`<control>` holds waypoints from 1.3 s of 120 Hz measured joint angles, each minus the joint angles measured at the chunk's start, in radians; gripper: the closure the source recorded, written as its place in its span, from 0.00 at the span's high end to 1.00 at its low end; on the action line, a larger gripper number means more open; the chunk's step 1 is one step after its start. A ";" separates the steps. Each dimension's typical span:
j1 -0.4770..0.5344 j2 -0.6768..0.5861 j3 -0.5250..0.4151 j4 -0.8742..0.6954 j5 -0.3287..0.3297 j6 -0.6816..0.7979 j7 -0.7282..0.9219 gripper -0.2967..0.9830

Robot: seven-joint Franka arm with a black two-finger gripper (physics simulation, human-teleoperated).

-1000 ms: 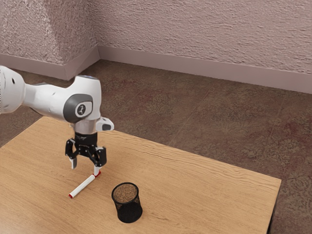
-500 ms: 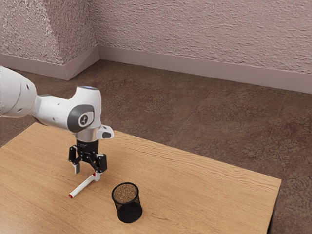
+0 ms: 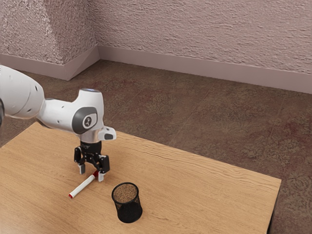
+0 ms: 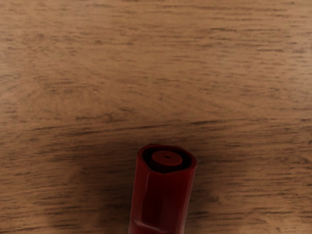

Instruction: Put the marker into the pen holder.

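We are over a light wooden table (image 3: pixel 209 195), its top marked by long wavy grain, its dark side showing at the exterior view's lower right. In the wrist view the wood is a deeper brown, streaked with fine dark lines and shaded around the marker.

Behind the table we see a floor (image 3: pixel 195 126) of mottled brown with faint seams running across it. It meets a pale, pinkish baseboard (image 3: pixel 195 68), and above that rises a rough, bumpy wall (image 3: pixel 204 29) of the same pinkish grey, which juts forward at the exterior view's left.

Our gripper (image 3: pixel 91 173) is low over the table, pointing down, with its fingers (image 3: pixel 101 177) spread wide from each other and not closed on anything. The marker (image 3: pixel 83 186) lies flat on the wood, a white barrel with red at both ends, slanting so that one red end is at our gripper and the other points away toward the exterior view's lower left. In the wrist view we look onto a hollow red end just under the hand. The pen holder (image 3: pixel 129 210), a black mesh cup, stands upright near the marker, apart from it.
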 joint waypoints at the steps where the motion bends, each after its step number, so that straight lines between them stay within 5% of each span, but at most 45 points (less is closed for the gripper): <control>1: 0.000 0.001 0.000 0.000 -0.001 0.000 0.001 0.77; 113: 0.006 -0.007 0.003 -0.003 -0.024 0.000 0.082 0.28; 156: 0.006 -0.035 0.003 -0.007 -0.013 0.004 0.085 0.19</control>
